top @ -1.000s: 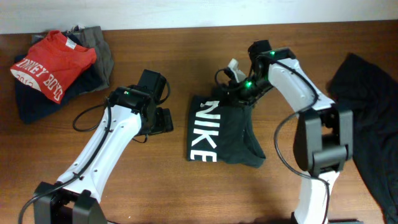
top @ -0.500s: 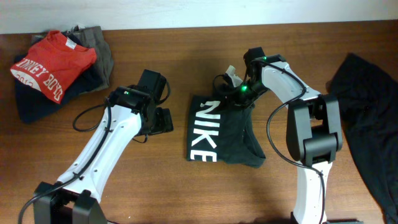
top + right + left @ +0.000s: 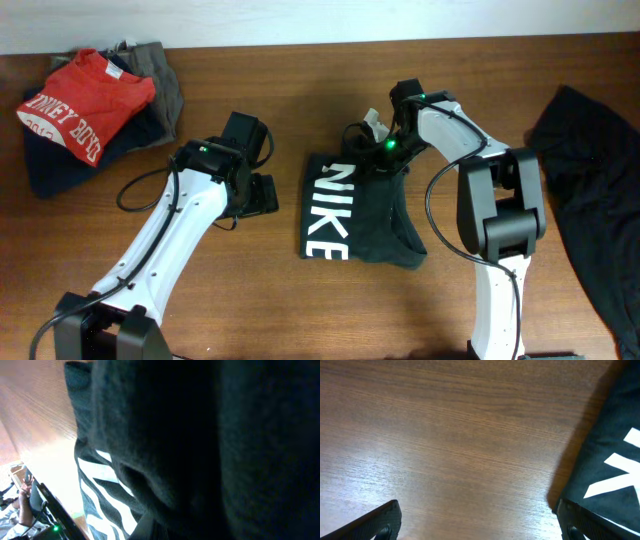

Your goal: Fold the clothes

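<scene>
Setting: robot laboratory bench. Two white-and-black arms, left arm [image 3: 170, 240] and right arm [image 3: 500, 215], are rising from the near edge of a plain wooden table [image 3: 300, 310]. A loose cable [image 3: 135, 190] is looping over the wood, and a green indicator light [image 3: 388, 143] is glowing on the right arm. Garments are lying about (black NIKE T-shirt [image 3: 365, 215], heap of clothes [image 3: 85, 105]).

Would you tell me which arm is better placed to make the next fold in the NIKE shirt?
Right. The right claw is shut on the far edge of the NIKE T-shirt, fabric filling its wrist view. The left claw hangs open over the table beside it, holding nothing.
</scene>
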You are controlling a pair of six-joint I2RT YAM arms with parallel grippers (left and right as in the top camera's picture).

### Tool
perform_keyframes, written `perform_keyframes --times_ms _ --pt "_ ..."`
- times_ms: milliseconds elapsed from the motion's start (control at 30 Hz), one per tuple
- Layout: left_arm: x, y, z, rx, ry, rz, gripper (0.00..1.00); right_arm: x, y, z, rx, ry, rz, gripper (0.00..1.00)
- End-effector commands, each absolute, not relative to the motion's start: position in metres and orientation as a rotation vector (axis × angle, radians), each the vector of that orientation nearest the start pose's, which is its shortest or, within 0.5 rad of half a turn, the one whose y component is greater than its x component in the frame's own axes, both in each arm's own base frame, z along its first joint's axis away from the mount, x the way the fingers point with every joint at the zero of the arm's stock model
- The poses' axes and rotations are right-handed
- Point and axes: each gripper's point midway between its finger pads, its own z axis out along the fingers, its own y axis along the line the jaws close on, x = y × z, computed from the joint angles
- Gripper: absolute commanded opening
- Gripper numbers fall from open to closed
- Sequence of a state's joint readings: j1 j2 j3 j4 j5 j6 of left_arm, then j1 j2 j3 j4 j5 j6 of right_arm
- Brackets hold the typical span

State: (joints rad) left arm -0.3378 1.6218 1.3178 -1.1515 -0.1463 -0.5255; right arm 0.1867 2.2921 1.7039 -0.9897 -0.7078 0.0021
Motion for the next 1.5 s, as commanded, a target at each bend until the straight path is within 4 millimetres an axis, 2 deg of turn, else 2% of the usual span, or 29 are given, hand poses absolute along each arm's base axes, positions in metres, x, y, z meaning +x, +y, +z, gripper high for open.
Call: perform_keyframes --times_ms 0,67,200,233,367,500,600,733,833,933,1067,1233,1400,1467 --pt "0.303 -0.078 0.116 -0.317 2.968 0.134 0.99 0.408 0.194 0.036 -0.302 2.945 1.185 0.04" --pt "0.303 -0.078 0.116 -0.316 2.968 0.134 0.99 0.411 0.191 0.05 -0.3 2.934 1.184 0.04" --pt "0.303 -0.078 0.116 -0.316 2.968 0.135 0.99 0.411 0.182 0.093 -0.373 2.889 1.17 0.04" --pt "0.303 -0.078 0.116 -0.317 2.968 0.134 0.99 0.406 0.178 0.116 -0.411 2.87 1.163 0.04" --pt "0.303 -0.078 0.116 -0.317 2.967 0.134 0.99 0.381 0.173 0.163 -0.468 2.854 1.159 0.04" --pt "0.303 -0.078 0.116 -0.317 2.967 0.134 0.99 0.351 0.173 0.187 -0.499 2.894 1.175 0.04" --pt "0.303 -0.078 0.116 -0.317 2.967 0.133 0.99 0.332 0.178 0.191 -0.517 2.951 1.2 0.04" --pt "0.302 -0.078 0.116 -0.317 2.971 0.136 0.99 0.308 0.191 0.176 -0.594 3.007 1.262 0.04" --pt "0.3 -0.077 0.116 -0.317 2.978 0.141 0.99 0.287 0.206 0.156 -0.637 2.978 1.447 0.04" --pt "0.3 -0.077 0.116 -0.317 2.977 0.141 0.99 0.277 0.21 0.131 -0.576 2.943 1.587 0.04" --pt "0.3 -0.077 0.116 -0.317 2.977 0.141 0.99 0.262 0.206 0.099 -0.502 2.935 1.671 0.04" --pt "0.301 -0.078 0.116 -0.317 2.974 0.138 0.99 0.246 0.199 0.065 -0.469 2.936 1.675 0.05" --pt "0.301 -0.078 0.116 -0.317 2.976 0.134 0.99 0.246 0.193 0.04 -0.398 2.956 1.618 0.21" --pt "0.3 -0.08 0.116 -0.316 2.983 0.12 0.99 0.245 0.19 0.032 -0.37 2.988 1.576 0.22"
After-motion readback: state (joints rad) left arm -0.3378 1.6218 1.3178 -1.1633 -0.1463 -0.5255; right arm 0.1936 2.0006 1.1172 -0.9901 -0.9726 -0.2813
